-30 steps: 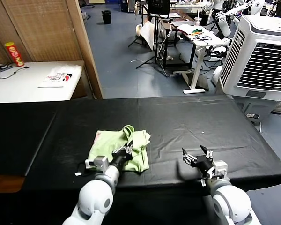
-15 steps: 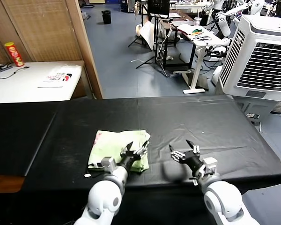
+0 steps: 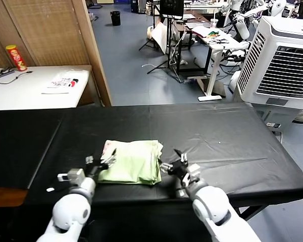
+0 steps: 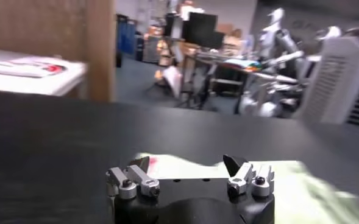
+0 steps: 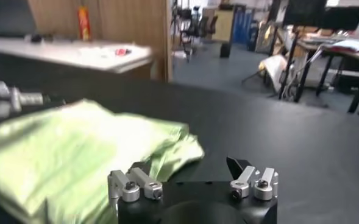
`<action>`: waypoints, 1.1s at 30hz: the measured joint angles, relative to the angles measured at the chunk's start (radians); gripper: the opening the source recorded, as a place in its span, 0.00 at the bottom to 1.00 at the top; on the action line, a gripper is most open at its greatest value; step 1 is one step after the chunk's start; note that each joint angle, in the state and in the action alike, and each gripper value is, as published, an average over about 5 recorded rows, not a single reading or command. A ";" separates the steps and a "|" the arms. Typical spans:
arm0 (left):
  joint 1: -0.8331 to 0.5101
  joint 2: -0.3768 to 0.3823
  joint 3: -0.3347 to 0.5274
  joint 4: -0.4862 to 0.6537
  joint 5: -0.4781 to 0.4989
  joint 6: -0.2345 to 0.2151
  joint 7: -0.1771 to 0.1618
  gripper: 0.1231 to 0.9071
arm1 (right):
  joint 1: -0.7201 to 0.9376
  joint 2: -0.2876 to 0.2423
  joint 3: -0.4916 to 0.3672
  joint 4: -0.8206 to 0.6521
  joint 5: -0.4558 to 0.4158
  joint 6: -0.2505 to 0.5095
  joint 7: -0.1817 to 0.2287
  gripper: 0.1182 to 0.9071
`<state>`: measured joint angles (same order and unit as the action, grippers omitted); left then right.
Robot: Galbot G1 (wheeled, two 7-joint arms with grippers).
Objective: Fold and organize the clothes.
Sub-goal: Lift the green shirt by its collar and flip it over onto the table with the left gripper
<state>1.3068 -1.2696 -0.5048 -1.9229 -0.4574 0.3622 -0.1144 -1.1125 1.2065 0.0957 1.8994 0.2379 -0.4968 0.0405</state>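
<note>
A black-covered desk (image 3: 217, 131) fills the foreground, and on its near half lies a pale light-green T-shirt (image 3: 133, 161), folded into a rough, flat rectangle. A small patch of red and white print shows at the shirt's far left corner. The left gripper (image 3: 99, 162) sits at the shirt's left edge, low over the desk, with its fingers spread apart and holding nothing; in the left wrist view the two fingertips stand wide with the pale cloth just beyond them. The right gripper (image 3: 177, 164) sits just beside the shirt's right edge, also spread apart and holding nothing; in the right wrist view the folded green cloth (image 5: 75, 152) lies just ahead of it and to one side. Behind the black desk, to the left, a white side table (image 3: 30, 93) carries a white printed item with red and black marks (image 3: 60, 83) and a red and yellow canister (image 3: 15, 57). A large white cooling unit (image 3: 280, 60) stands on the right.
</note>
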 joint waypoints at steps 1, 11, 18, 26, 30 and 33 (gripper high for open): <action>0.001 0.001 -0.010 0.009 -0.007 -0.004 0.004 0.86 | -0.002 0.000 0.000 -0.001 -0.002 0.000 0.000 0.86; 0.002 -0.009 -0.079 0.072 -0.253 -0.011 0.031 0.86 | -0.061 -0.046 0.073 0.097 0.063 0.006 0.004 0.86; 0.008 -0.037 -0.088 0.087 -0.415 -0.002 0.047 0.86 | -0.091 -0.056 0.104 0.149 0.068 0.016 0.008 0.86; -0.001 -0.076 -0.107 0.110 -0.524 0.012 0.040 0.38 | -0.118 -0.046 0.120 0.165 0.061 0.034 0.008 0.86; 0.003 -0.087 -0.113 0.103 -0.508 0.010 0.039 0.12 | -0.132 -0.041 0.127 0.172 0.054 0.038 0.009 0.86; 0.005 -0.085 -0.113 0.090 -0.456 0.006 0.037 0.04 | -0.142 -0.037 0.132 0.180 0.035 0.041 0.010 0.86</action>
<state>1.3117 -1.3542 -0.6177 -1.8333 -0.9131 0.3683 -0.0770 -1.2547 1.1695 0.2273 2.0792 0.2728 -0.4556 0.0509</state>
